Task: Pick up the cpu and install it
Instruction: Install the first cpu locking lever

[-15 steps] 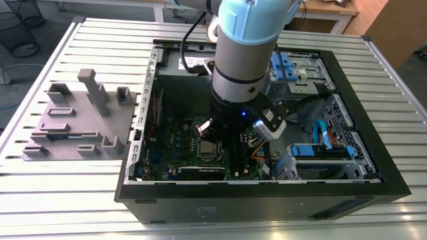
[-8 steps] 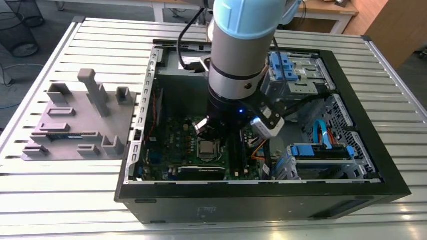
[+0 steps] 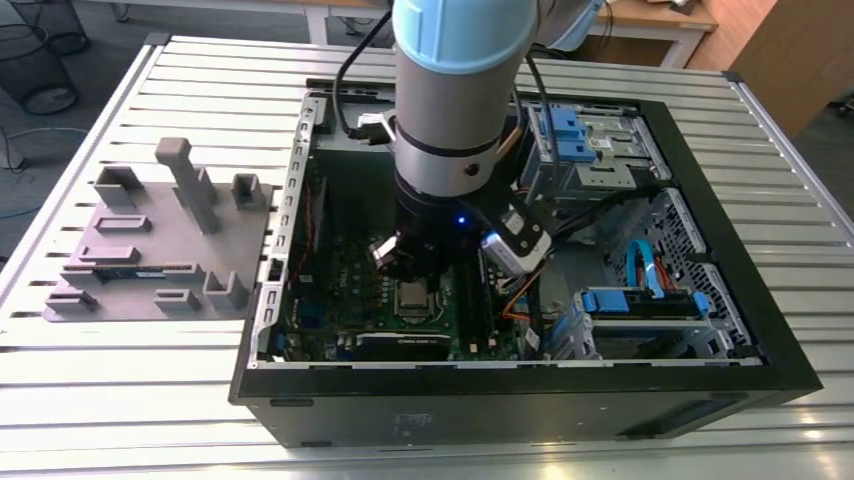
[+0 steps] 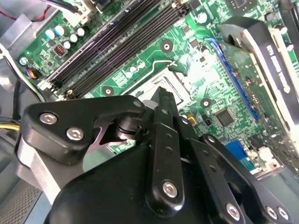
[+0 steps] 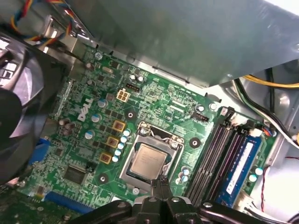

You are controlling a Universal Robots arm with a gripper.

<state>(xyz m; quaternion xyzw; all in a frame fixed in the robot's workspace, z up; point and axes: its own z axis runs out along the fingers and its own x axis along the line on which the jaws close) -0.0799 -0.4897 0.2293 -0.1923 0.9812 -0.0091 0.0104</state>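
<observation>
The cpu [image 5: 148, 161], a small square chip with a dull silver top, lies flat inside the metal socket frame [image 5: 140, 132] on the green motherboard [image 5: 154, 100]. My gripper [image 5: 161, 183] hovers just off one edge of the socket, its two black fingers pressed together with nothing between them. In the second wrist view the joined fingertips [image 4: 161, 95] point at the socket frame [image 4: 180, 70], which is washed out by glare. In the exterior view the gripper [image 3: 411, 272] reaches down into the open computer case, right above the socket [image 3: 416, 294].
Black memory slots [image 5: 212, 154] run beside the socket, one holding a blue-labelled stick [image 5: 240, 165]. A black fan [image 5: 18, 107] and a graphics card [image 4: 266, 51] flank the board. Case walls [image 3: 534, 385], drive bays [image 3: 587, 150] and cables [image 3: 641, 265] surround it. A grey fixture tray [image 3: 154, 245] sits at the exterior view's left.
</observation>
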